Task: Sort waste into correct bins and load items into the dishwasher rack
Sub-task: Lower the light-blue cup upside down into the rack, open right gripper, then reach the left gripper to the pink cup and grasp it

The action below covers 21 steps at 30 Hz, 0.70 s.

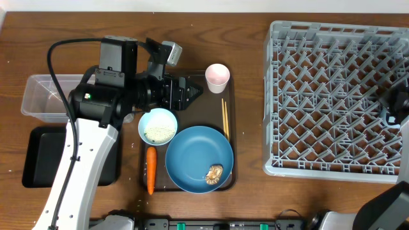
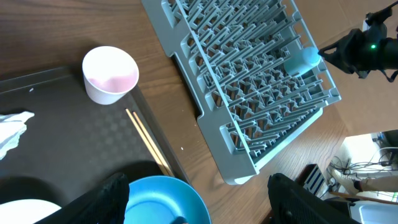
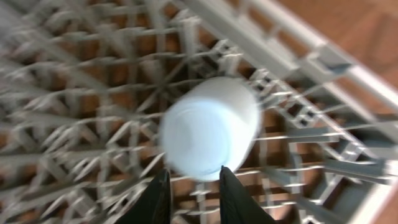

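From overhead, the grey dishwasher rack (image 1: pixel 319 83) filled the right side of the table. At its right edge the right gripper (image 1: pixel 391 110) reached in over the pegs, with a speck of the light-blue cup (image 1: pixel 387 117) beneath it. Its fingers could not be made out from there.

The dark brown serving tray (image 1: pixel 211 108) sat mid-table. The pale-pink cup (image 1: pixel 217 77) stood upright in its far right corner, and the chopsticks (image 1: pixel 225 119) lay along its right side. The blue plate (image 1: pixel 192 153) was at the near end, carrying the brown food scrap (image 1: pixel 214 173). The small bowl (image 1: pixel 140 128) of rice (image 1: pixel 158 131) touched the plate's far left edge, and the carrot (image 1: pixel 151 169) lay just left of the plate. The left gripper (image 1: pixel 192 91) hung over the far part of the tray, left of the pink cup. At the far left of the table lay the clear tub (image 1: pixel 38 96), with the black tray (image 1: pixel 38 160) just nearer.

In the left wrist view, the left gripper (image 2: pixel 199 183) had its fingers (image 2: pixel 112 199) spread wide with nothing between them, above the plate (image 2: pixel 165 199). A white bit of wrapper (image 2: pixel 12 130) lay on the tray at the left. The pink cup (image 2: pixel 110 74) and chopsticks (image 2: pixel 148 149) were ahead. Beyond them, the light-blue cup (image 2: pixel 303 60) sat in the rack (image 2: pixel 249 81) at the tip of the right gripper (image 2: pixel 329 53).

The right wrist view was blurred. The cup (image 3: pixel 208 127) rested among the rack's (image 3: pixel 93 93) pegs near the rim. The right gripper's (image 3: pixel 191 177) fingers (image 3: pixel 158 196) stood slightly parted, their tips at the cup's near edge. I could not tell whether they pinched it.
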Tool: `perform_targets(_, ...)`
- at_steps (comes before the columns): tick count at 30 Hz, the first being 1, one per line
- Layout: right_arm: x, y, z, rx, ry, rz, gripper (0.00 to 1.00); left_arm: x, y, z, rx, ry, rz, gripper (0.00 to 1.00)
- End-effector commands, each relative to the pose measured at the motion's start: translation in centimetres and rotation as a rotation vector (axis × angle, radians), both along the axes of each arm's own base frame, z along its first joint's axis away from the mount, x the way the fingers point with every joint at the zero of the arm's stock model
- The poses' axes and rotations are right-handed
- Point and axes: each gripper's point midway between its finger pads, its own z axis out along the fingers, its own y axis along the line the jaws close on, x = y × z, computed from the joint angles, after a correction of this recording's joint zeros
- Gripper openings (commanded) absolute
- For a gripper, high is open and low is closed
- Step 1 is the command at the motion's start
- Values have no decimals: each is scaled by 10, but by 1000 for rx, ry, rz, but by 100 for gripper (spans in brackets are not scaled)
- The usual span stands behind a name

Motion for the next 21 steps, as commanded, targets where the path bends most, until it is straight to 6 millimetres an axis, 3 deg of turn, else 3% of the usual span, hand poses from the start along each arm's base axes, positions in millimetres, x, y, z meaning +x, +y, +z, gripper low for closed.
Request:
perform_targets(1,9,26,2,74,-27,104,17,2,1,9,1,-33,1,72)
perform_targets(6,-3,14,-25,42,60,-12,13,2,1,8,1,-32,2,72)
perform_targets(15,20,17,-49,61,73,124,17,2,1,9,1,-33,2,73)
perform_targets(21,19,14,-69,67,129,123,13,1,1,9,0,-33,1,73)
